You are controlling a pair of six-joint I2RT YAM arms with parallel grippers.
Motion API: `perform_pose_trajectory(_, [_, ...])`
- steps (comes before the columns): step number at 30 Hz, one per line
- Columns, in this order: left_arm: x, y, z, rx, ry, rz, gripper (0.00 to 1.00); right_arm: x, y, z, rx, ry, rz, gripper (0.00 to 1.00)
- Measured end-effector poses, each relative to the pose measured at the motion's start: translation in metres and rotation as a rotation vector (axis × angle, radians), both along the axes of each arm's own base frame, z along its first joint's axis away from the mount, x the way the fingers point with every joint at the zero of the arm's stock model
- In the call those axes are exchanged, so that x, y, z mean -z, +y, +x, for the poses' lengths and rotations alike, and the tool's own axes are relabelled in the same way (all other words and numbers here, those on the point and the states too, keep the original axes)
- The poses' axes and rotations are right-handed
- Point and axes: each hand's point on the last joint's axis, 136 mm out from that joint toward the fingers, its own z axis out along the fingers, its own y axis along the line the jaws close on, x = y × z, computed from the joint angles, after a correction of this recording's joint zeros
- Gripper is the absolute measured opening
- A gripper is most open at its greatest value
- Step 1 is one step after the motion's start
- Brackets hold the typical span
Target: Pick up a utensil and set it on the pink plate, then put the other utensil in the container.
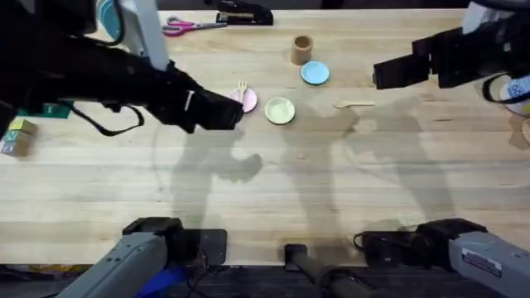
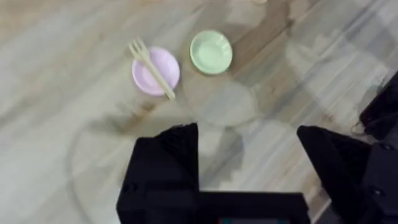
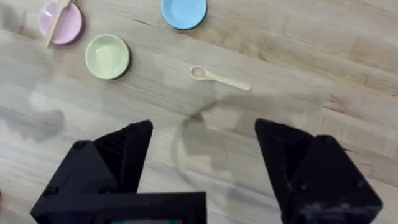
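The wooden fork (image 2: 152, 70) lies across the pink plate (image 2: 144, 81), its tines past the rim; both also show overhead as fork (image 1: 242, 87) and pink plate (image 1: 249, 102). My left gripper (image 1: 228, 112) hovers just left of that plate, open and holding nothing, with black fingers (image 2: 168, 162) wide apart. The wooden spoon (image 1: 354, 104) lies flat on the table right of the yellow-green plate, seen too as spoon (image 3: 219, 77). The brown cup (image 1: 301, 50) stands upright farther back. My right gripper (image 1: 383, 74) is open above the table, right of the spoon, with nothing in it.
A yellow-green plate (image 1: 280, 110) sits between the pink plate and the spoon, and a light blue plate (image 1: 315, 74) lies just in front of the cup. Scissors (image 1: 186, 26) and a black stapler (image 1: 244, 14) rest at the far edge. Coloured blocks (image 1: 16, 136) sit at the left.
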Motion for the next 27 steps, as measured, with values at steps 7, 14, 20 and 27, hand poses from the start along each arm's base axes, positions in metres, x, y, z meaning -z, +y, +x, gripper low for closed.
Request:
perform_pose_trajectory(7, [-0.014, 0.006, 0.004, 0.132, -0.160, -0.069, 0.954, 0.000, 0.000, 0.000, 0.000, 0.000, 0.000, 0.998])
perform_pose_trajectory(14, [-0.006, 0.010, 0.012, 0.191, -0.258, -0.067, 0.995, 0.000, 0.000, 0.000, 0.000, 0.000, 0.000, 0.997])
perform_pose_trajectory(20, [-0.009, 0.017, 0.021, 0.184, -0.310, -0.043, 0.995, 0.000, 0.000, 0.000, 0.000, 0.000, 0.000, 0.998])
perform_pose_trajectory(27, [-0.008, 0.022, 0.025, 0.174, -0.325, -0.013, 0.995, 0.000, 0.000, 0.000, 0.000, 0.000, 0.000, 0.997])
